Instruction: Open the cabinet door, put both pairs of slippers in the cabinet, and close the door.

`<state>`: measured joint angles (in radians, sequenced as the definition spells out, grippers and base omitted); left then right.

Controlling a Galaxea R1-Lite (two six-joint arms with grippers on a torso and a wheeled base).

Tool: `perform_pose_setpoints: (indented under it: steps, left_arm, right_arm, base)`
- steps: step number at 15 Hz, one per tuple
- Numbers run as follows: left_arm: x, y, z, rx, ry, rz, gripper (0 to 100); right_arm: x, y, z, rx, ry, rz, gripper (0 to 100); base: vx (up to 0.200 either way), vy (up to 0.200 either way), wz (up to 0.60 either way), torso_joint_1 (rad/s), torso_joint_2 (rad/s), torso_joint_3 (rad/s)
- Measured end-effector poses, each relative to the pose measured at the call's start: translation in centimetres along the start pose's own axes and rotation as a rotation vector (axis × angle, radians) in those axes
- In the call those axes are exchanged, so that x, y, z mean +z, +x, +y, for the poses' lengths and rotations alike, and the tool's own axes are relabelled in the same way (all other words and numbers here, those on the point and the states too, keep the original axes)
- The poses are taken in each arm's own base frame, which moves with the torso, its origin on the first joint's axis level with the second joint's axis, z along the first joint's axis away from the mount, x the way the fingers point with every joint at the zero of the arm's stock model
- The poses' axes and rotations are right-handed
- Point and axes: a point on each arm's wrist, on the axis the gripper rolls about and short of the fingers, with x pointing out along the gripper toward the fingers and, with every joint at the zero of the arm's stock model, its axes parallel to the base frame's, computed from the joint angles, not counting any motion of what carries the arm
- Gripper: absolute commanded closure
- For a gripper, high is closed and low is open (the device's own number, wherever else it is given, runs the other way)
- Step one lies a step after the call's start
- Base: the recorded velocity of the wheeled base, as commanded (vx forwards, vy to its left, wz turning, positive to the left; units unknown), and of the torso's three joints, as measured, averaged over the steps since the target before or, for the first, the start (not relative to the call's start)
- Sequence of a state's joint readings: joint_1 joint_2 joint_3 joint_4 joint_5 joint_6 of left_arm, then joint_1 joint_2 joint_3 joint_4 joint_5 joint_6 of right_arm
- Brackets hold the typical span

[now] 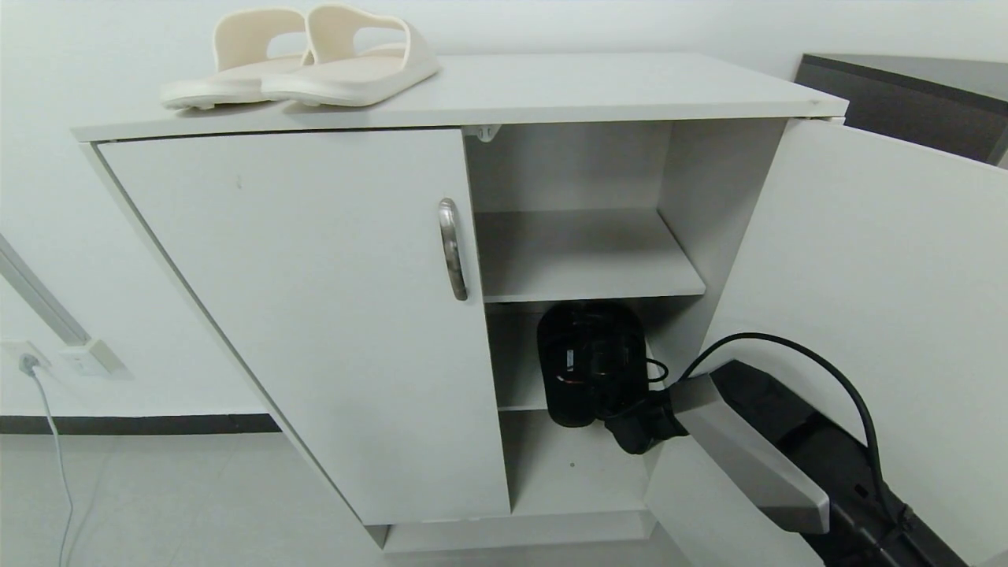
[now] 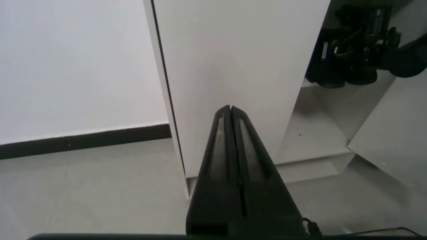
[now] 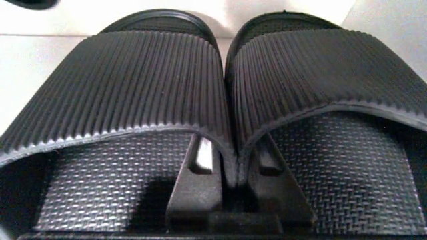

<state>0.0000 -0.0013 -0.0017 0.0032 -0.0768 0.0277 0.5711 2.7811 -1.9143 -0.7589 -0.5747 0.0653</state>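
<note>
A white cabinet (image 1: pixel 591 87) stands with its right door (image 1: pixel 890 299) swung open and its left door (image 1: pixel 315 315) closed. A cream pair of slippers (image 1: pixel 307 59) lies on the cabinet top at the left. The black pair of slippers (image 1: pixel 591 370) is inside the open right half, below the upper shelf (image 1: pixel 583 252). My right gripper (image 3: pixel 233 175) is shut on it, pinching the slippers' inner walls (image 3: pixel 230 100) together. I cannot tell whether the pair rests on a shelf. My left gripper (image 2: pixel 230 110) is shut on nothing, low down in front of the closed left door (image 2: pixel 233 53).
A metal handle (image 1: pixel 451 248) sits on the left door's inner edge. The cabinet's bottom board (image 1: pixel 575 465) is bare. A wall socket with a cable (image 1: pixel 27 364) is at the far left, above the grey floor (image 1: pixel 157 504). A dark piece of furniture (image 1: pixel 906 102) stands behind the open door.
</note>
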Motion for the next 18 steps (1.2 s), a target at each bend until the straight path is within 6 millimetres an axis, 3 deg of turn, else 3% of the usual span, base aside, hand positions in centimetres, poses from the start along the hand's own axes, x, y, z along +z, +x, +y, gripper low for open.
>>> perform_pose_setpoints:
  steps: [6, 11, 14, 18]
  left_arm:
    - [0.0, 0.0, 0.0, 0.001, -0.001, 0.000, 100]
    - [0.0, 0.0, 0.0, 0.001, 0.000, 0.000, 100]
    - [0.0, 0.0, 0.0, 0.000, 0.001, 0.000, 100]
    - [0.0, 0.0, 0.0, 0.000, 0.000, 0.000, 100]
  right_arm:
    - [-1.3, -0.7, -0.2, 0.002, -0.013, 0.015, 0]
    - [-0.8, -4.5, -0.5, 0.028, -0.025, 0.027, 0]
    - [0.0, -8.7, -0.9, 0.070, -0.044, 0.047, 0]
    - [1.2, -16.5, -1.8, 0.152, -0.069, 0.071, 0]
  base:
    - [0.000, 0.000, 0.00, 0.000, 0.00, 0.000]
    - [0.000, 0.000, 0.00, 0.000, 0.00, 0.000]
    - [0.000, 0.000, 0.00, 0.000, 0.00, 0.000]
    - [-0.050, 0.000, 0.00, -0.001, 0.00, 0.002]
